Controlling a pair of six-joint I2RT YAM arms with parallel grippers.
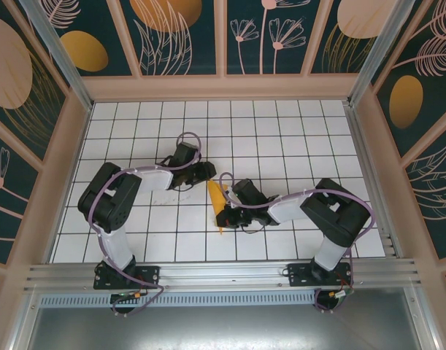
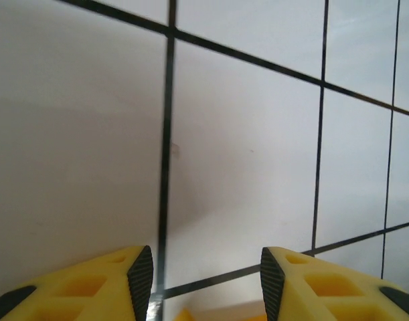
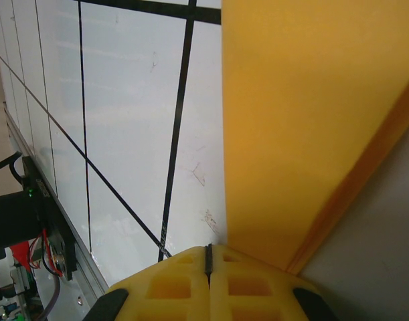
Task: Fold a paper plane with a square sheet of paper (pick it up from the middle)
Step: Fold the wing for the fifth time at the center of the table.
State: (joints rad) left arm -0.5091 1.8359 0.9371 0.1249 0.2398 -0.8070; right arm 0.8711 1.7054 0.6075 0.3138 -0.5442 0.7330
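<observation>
Paper point(image 1: 217, 201): thin matte orange-yellow sheet, folded to a narrow pointed strip w/ layered edge, lying flat mid-table btwn the arms. It looks well along, but wings and final creases prob. remain; exact fold stage can't be told. R gripper point(image 3: 207, 253): clenched, prob. pinching the paper's edge, prob. pressing a crease. L gripper point(image 2: 206, 267): released, nothing btwn fingers, over glossy white gridded table point(image 1: 135, 131) just left of the paper.

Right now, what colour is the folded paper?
The paper is plain orange-yellow, clearest in the right wrist view.
</observation>
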